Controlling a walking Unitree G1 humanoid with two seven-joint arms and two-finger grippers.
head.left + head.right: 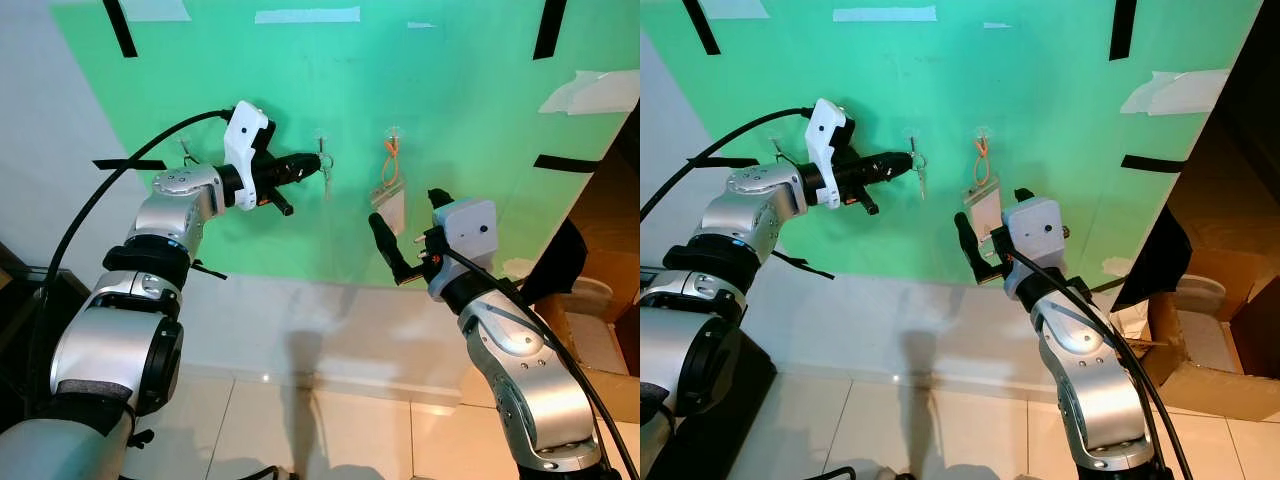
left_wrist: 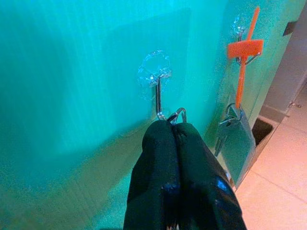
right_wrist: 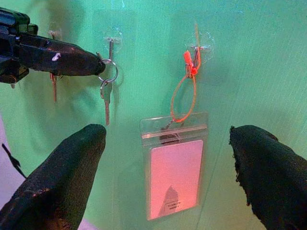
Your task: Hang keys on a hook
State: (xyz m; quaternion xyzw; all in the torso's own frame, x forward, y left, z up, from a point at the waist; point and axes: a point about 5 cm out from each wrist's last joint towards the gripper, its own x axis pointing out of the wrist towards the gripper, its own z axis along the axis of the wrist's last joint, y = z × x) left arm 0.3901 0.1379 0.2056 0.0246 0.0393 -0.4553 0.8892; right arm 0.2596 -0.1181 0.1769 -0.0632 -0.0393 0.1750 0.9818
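Keys (image 3: 106,98) dangle from a ring pinched in the closed left claw (image 3: 93,64) at the hook (image 3: 111,48); right claw (image 3: 168,167) gapes wide, empty.

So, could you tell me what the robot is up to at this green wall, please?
The left end effector is shut on the key ring, holding it at the clear hook on the green wall, with one key dangling beneath. Whether the ring is fully over the hook is hard to tell. On the next hook hangs a card holder by an orange loop. The right end effector hovers open in front of that holder, touching nothing.
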